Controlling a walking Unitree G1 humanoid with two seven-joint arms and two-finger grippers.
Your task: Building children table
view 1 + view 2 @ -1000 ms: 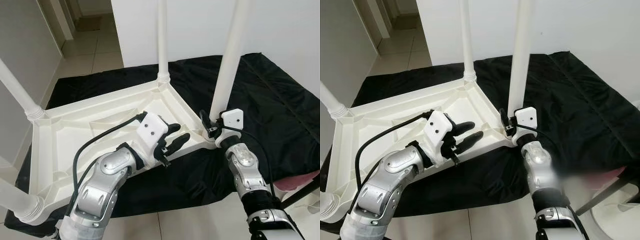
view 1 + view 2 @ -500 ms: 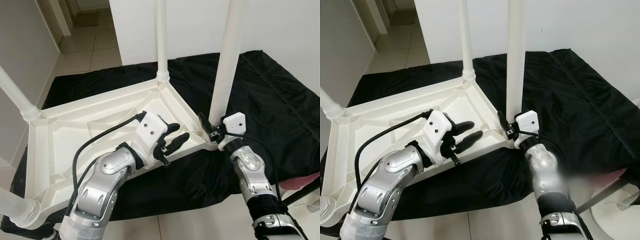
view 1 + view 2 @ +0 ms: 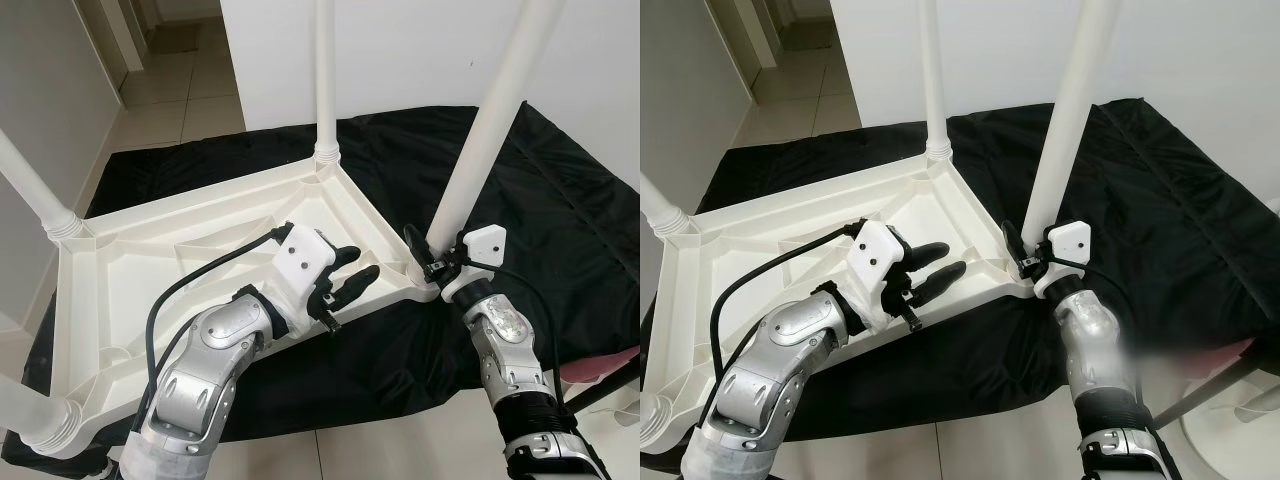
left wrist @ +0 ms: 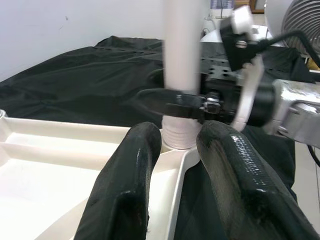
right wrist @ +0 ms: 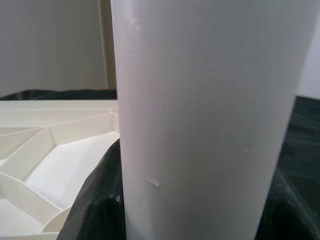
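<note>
Your right gripper's (image 3: 437,262) fingers clamp the base of a leaning white leg (image 3: 492,125) at the near corner socket of the white plastic children's table (image 3: 160,255), which lies upside down on a black sheet (image 3: 560,190). Your left gripper's (image 3: 352,280) fingers sit slightly apart over its ribbed underside, holding nothing.

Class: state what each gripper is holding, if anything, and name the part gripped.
The right gripper clamps the white table leg near its bottom end, by the corner socket. The left gripper holds nothing.
</note>
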